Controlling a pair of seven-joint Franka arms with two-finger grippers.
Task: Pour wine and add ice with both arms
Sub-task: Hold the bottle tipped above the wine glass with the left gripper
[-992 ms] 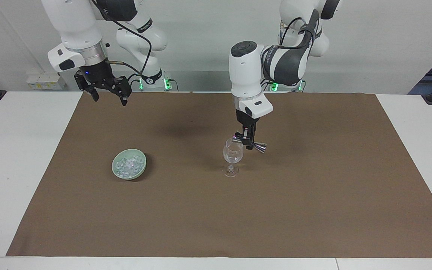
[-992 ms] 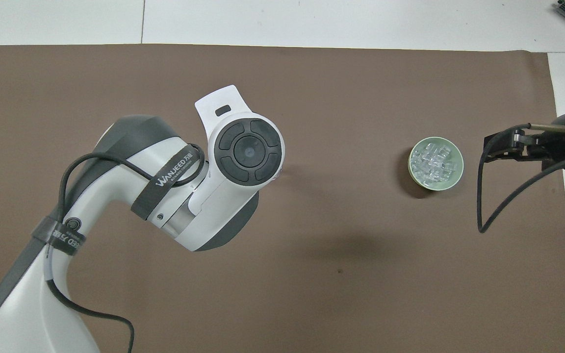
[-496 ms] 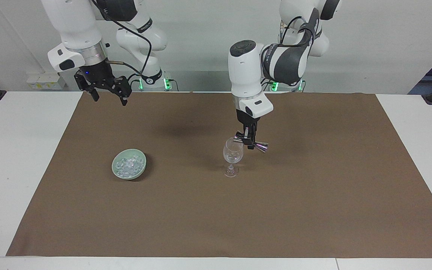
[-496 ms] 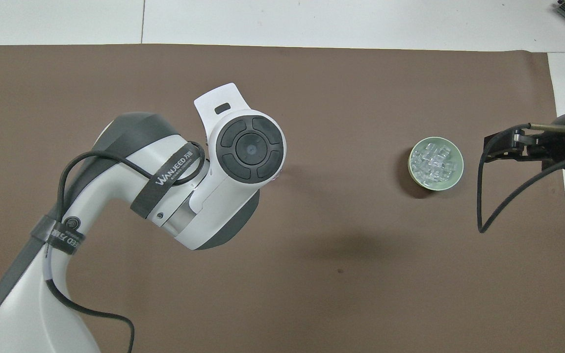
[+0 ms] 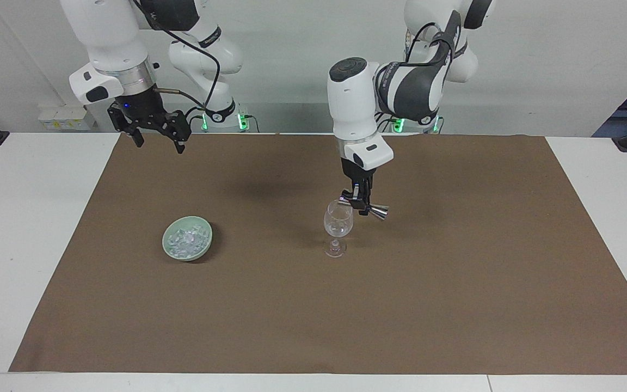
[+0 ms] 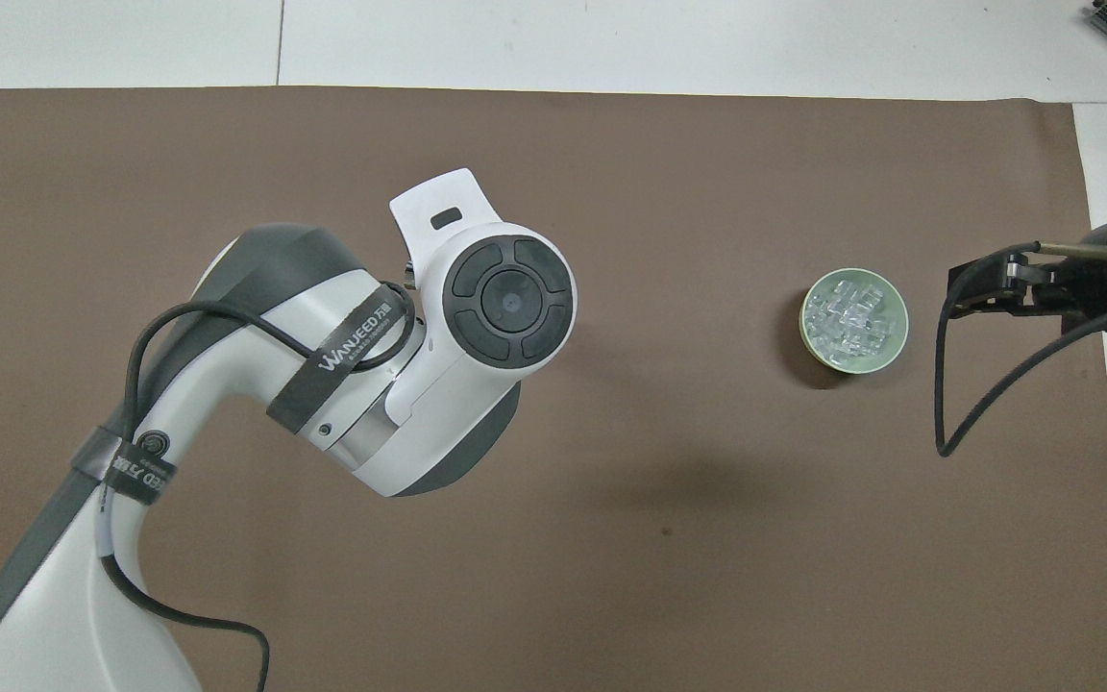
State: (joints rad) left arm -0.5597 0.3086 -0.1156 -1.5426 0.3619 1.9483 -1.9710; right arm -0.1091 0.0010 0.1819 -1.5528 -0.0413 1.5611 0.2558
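Facing view: left end effector (image 5: 361,207) clamping jigger (image 5: 373,209).

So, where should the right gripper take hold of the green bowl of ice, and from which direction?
Probably at the rim of the green bowl, coming straight down from above. The bowl is low and round, with sloping walls that would be hard to clamp from the side. It stands upright, and the ice fills the middle, so one finger should go just inside the rim and one outside. The right gripper waits open.

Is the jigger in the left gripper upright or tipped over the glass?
Tipped. The jigger lies sideways in the shut left gripper, one end at the wine glass rim.
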